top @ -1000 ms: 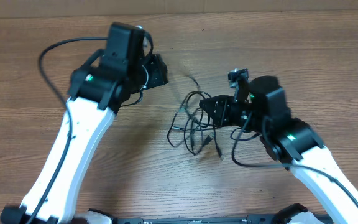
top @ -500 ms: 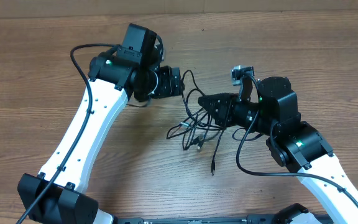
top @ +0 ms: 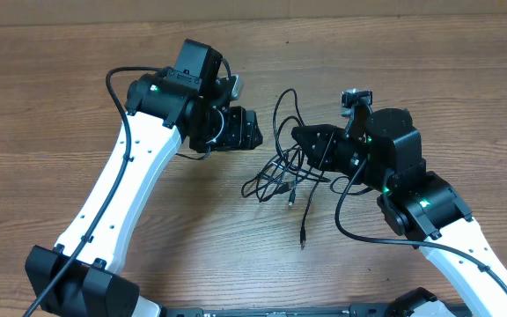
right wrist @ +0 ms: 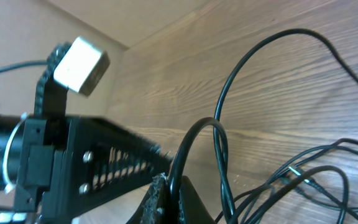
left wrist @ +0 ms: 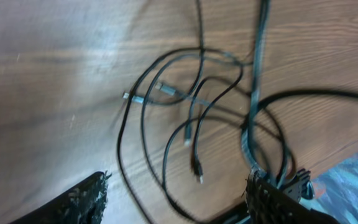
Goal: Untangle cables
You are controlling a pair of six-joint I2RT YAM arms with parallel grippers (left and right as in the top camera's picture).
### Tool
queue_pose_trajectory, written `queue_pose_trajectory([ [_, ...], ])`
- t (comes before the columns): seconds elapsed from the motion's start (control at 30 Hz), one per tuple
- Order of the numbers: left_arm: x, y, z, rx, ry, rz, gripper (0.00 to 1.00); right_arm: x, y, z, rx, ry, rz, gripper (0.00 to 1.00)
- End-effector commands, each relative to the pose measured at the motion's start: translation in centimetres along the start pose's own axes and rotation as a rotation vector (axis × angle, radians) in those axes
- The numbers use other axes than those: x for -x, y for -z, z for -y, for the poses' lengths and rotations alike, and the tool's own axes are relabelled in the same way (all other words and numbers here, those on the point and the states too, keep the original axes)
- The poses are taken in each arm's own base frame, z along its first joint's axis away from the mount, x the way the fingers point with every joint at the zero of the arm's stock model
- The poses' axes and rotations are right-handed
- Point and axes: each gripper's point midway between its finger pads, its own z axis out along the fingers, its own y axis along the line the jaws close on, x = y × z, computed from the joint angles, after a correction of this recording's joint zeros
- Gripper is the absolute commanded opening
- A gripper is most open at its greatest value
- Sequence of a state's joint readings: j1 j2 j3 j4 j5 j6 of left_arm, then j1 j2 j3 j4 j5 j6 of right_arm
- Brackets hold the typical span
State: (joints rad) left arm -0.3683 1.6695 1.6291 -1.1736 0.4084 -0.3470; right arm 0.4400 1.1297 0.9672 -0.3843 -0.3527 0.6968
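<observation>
Near the middle of the desk (top: 429, 79) lies the cable tangle (top: 278, 180). My right end effector (top: 299, 135) pinches one loop (right wrist: 194, 134); the left end effector (left wrist: 178, 190) gapes wide. I'd lift slowly so the knots don't tighten.

**Lighting even overhead; left wrist view blurred**

Overhead view: bright, diffuse light from above. The table (top: 51, 97) is evenly lit and in sharp focus, with only faint, soft shadows beside the arms (top: 121, 202).

Left wrist view: soft throughout. The cables (left wrist: 191, 124) are smeared, a pale sheen lies on the table at upper left, and the fingers (left wrist: 86, 200) are dark and fuzzy at the bottom edge.

Right wrist view: cables fairly crisp against warm-lit table. The near fingers (right wrist: 157, 208) are dark and out of focus.
</observation>
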Motion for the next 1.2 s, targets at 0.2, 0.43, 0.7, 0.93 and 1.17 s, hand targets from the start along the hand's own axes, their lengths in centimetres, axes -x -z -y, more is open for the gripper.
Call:
queue_pose_trajectory([
  [0.2, 0.3, -2.6, 0.5, -0.030, 0.009, 0.029, 0.60, -0.9, 0.5, -2.5, 0.120, -0.005, -0.076, 0.04],
  [0.43, -0.8, -3.7, 0.9, -0.052, -0.007, -0.006, 0.40, -0.8, 0.5, -2.5, 0.120, -0.005, -0.072, 0.04],
  [0.7, -0.9, -4.3, 3.0, -0.085, -0.066, 0.005, 0.49, -1.0, 0.6, -2.7, 0.129, -0.052, -0.085, 0.04],
  [0.93, -0.9, -4.8, 3.3, -0.054, -0.087, 0.024, 0.38, -1.5, 0.7, -3.2, 0.157, -0.074, -0.117, 0.04],
  [1.17, -0.5, -5.0, 1.8, 0.021, -0.081, 0.048, 0.05, -1.5, 0.7, -3.2, 0.159, -0.081, -0.121, 0.04],
])
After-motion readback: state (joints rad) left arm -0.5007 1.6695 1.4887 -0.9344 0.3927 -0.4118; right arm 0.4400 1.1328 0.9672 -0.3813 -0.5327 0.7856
